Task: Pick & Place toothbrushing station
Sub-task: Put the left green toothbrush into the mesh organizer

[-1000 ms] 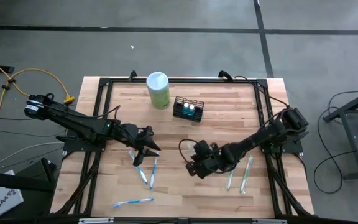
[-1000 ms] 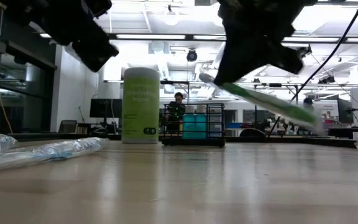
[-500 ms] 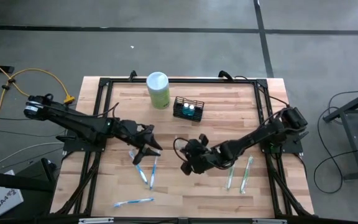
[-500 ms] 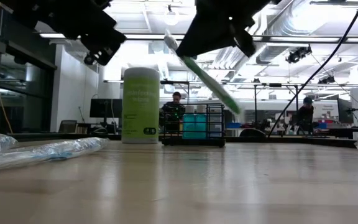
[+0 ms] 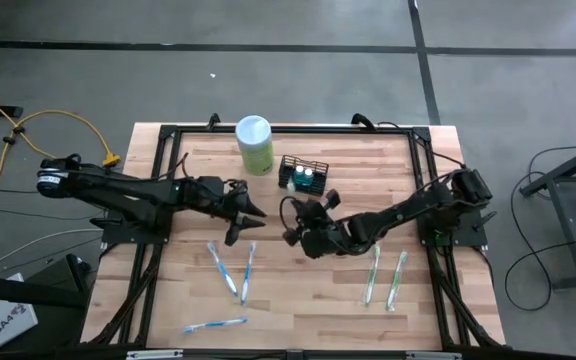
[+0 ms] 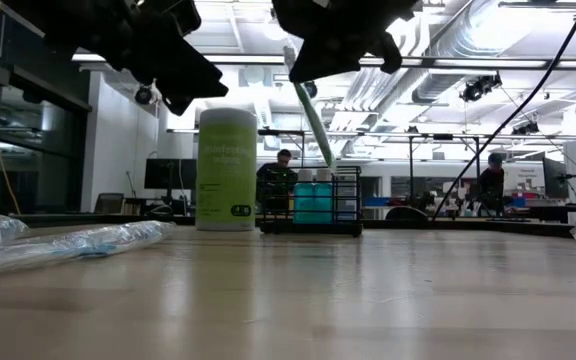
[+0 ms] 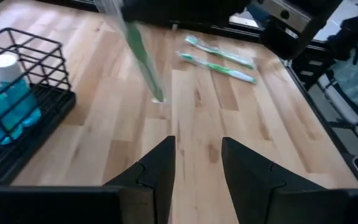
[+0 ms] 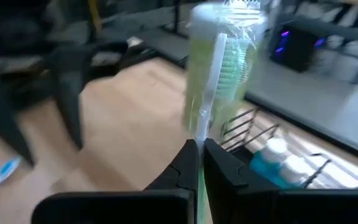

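- The toothbrushing station (image 5: 303, 176), a small black wire-mesh caddy, stood on the wooden worktop (image 5: 368, 165) toward its far edge; two blue bottles with white caps (image 7: 2, 93) sat inside one of its compartments; in the low view the caddy (image 6: 311, 201) stood upright, flat on the wood.
- A pale green canister with a white lid (image 5: 254, 145) stood just beside the caddy, on the side of the left arm; the two looked apart, not touching.
- The right hand (image 5: 303, 222) hung above the worktop just in front of the caddy; its fingers (image 8: 185, 163) were clenched on a green toothbrush in clear wrap (image 6: 312, 112); the brush slanted downward toward the caddy, its lower end in front of the caddy's top rim in the low view; whether it touched the wire, I could not tell.
- The left hand (image 5: 243, 215) hovered above the worktop on the canister's side of the caddy, near the right hand; its fingers (image 7: 157, 168) stood parted with bare wood between them, grasping nothing.
- Two wrapped blue toothbrushes (image 5: 234, 272) lay side by side on the worktop, well in front of the caddy below the left hand; a third (image 5: 214, 324) lay nearer the front edge.
- Two wrapped green toothbrushes (image 5: 384, 276) lay side by side well apart from the caddy, on the right arm's side.
- People (image 6: 283, 172) showed in the room behind the caddy.
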Motion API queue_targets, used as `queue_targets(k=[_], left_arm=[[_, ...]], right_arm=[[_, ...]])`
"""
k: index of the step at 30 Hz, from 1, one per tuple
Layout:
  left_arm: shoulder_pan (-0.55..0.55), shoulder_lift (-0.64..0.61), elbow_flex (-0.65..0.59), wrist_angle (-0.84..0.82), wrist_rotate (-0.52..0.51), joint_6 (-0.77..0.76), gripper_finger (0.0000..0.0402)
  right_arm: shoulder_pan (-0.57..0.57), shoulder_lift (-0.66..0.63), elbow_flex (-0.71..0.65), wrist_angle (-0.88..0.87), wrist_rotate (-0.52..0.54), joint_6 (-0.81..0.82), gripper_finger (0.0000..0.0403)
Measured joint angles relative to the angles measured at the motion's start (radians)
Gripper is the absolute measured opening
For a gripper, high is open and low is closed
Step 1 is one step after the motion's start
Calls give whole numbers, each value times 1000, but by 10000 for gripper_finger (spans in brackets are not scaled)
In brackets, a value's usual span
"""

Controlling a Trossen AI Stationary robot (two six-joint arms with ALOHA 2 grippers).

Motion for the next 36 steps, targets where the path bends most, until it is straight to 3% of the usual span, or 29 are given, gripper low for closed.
queue_targets(k=[13,26,36], left_arm=[[70,-1,1,57,0,90,127],[72,-1,1,3,1,133,127],[72,-1,1,3,1,157,127]], right_arm=[[-96,-2,0,103,280,-96,1],[-258,-2,0,101,313,-98,1],[-287,0,0,78,367,-112,2]])
